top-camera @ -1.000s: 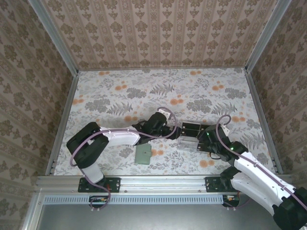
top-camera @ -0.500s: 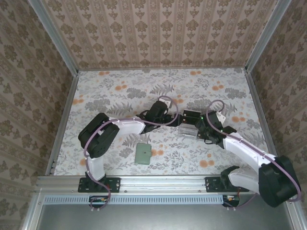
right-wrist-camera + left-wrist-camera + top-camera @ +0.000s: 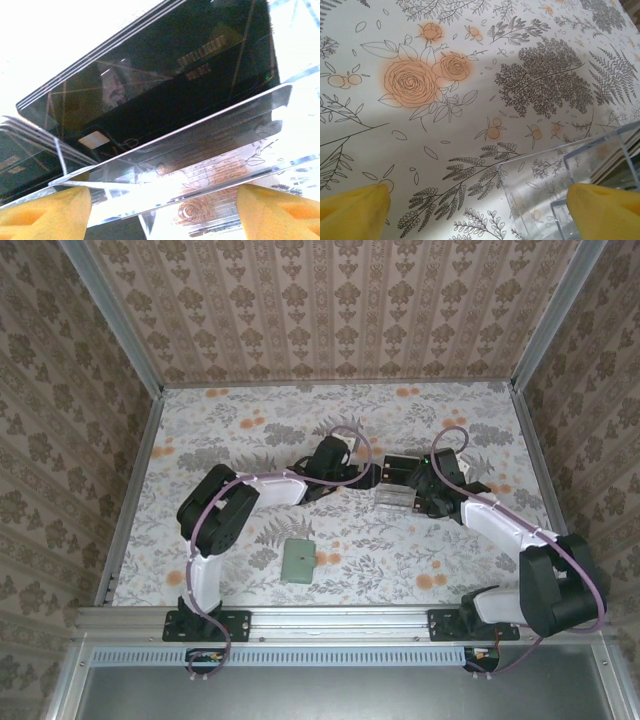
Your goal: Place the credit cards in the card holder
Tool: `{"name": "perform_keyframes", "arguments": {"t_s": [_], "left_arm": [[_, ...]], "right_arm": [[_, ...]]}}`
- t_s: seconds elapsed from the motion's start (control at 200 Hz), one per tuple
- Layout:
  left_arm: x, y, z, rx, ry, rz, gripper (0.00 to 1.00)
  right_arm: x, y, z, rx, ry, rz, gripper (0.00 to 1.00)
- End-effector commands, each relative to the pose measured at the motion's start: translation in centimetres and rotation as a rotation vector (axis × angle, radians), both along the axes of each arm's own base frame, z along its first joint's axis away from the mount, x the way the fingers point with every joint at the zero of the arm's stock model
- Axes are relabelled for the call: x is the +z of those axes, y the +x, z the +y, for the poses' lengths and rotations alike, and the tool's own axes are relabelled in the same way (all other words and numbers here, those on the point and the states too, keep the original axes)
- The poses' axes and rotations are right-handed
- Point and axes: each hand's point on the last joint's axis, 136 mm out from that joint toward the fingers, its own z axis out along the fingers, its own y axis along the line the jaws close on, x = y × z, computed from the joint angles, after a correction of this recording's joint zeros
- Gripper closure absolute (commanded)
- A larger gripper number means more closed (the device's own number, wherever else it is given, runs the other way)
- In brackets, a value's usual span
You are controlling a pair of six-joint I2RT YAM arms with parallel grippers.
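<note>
Several black credit cards (image 3: 401,467) stand in a clear plastic tiered rack (image 3: 394,498) at mid-table. They loom close in the right wrist view as credit cards (image 3: 150,80) behind the rack's clear front tier (image 3: 175,160). My right gripper (image 3: 414,486) (image 3: 162,212) is open, its yellow fingertips (image 3: 45,212) wide on either side of that tier; whether they touch it I cannot tell. My left gripper (image 3: 362,476) (image 3: 477,212) is open at the rack's left side, one fingertip (image 3: 602,210) against the rack's corner (image 3: 560,175). The sage-green card holder (image 3: 297,561) lies flat nearer the front edge.
The floral tablecloth (image 3: 250,430) covers the table inside patterned walls with metal corner posts (image 3: 545,325). A metal rail (image 3: 330,618) runs along the near edge. Both arms' cables loop above the rack.
Both grippers and the rack with its cards have shifted away from the near edge toward mid-table. The right jaws stand slightly wider. The card holder has not moved.
</note>
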Motion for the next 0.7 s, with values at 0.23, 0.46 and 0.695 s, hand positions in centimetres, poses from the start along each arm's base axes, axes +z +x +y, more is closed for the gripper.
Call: {"name": "perform_keyframes", "arguments": {"t_s": [0.23,0.46,0.695], "left_arm": [[1.2,0.1,1.6,-0.004,-0.06,0.02,0.0],[5.2,-0.2,4.0,0.024,-0.106,-0.044,0.0],[9.3,-2.0,9.9,0.142,-0.05,-0.093,0.0]], "right_arm": [[2.7,-2.4,1.3,0.094,0.078,-0.023,0.18],[6.2,-4.9,3.0,0.19,0.151,-0.094,0.2],[8.7,-8.2,9.3,0.415,0.102,-0.086,0.29]]}}
